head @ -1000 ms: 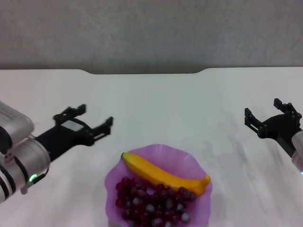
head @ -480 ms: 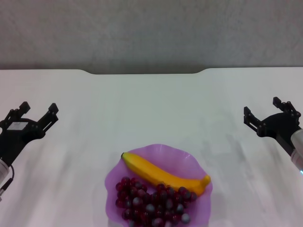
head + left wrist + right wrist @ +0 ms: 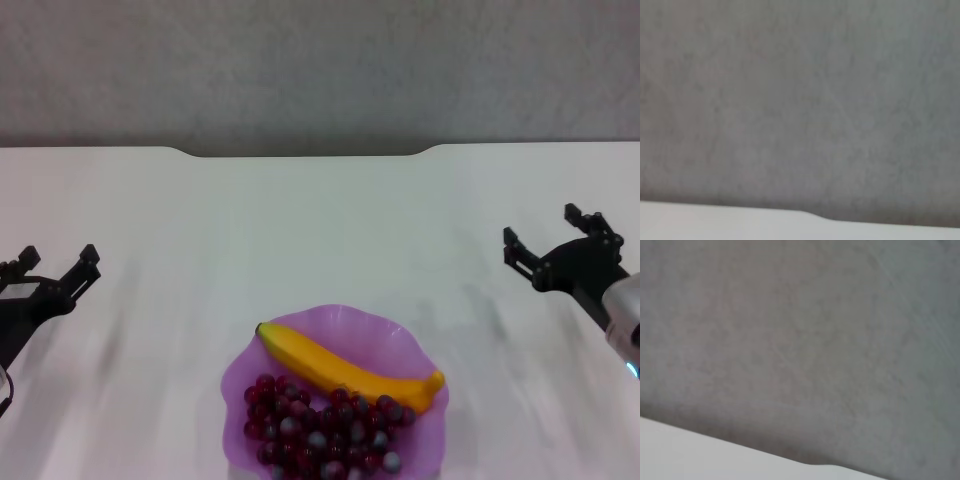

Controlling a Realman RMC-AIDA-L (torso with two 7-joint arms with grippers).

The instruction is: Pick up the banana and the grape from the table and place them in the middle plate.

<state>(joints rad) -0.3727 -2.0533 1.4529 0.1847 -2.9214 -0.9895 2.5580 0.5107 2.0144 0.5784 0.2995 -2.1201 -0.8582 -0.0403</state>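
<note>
The purple plate (image 3: 390,331) with its wavy rim sits at the near middle of the white table (image 3: 320,220) in the head view. Across the plate lies the yellow banana (image 3: 345,369), touching the bunch of dark red grapes (image 3: 325,425) on its near side. My left gripper (image 3: 55,265) hovers open and empty at the far left, well away from the plate. At the far right my right gripper (image 3: 545,235) is open too, holding nothing. Both wrist views show only the grey wall and a strip of the table's edge.
A grey wall (image 3: 320,70) rises behind the table's notched far edge (image 3: 305,152). Bare white tabletop lies on both sides of the plate and beyond it.
My left arm has drawn back from beside the plate to the far left edge of the head view. The right gripper has shifted slightly left. Banana and grapes stay put in the plate.
</note>
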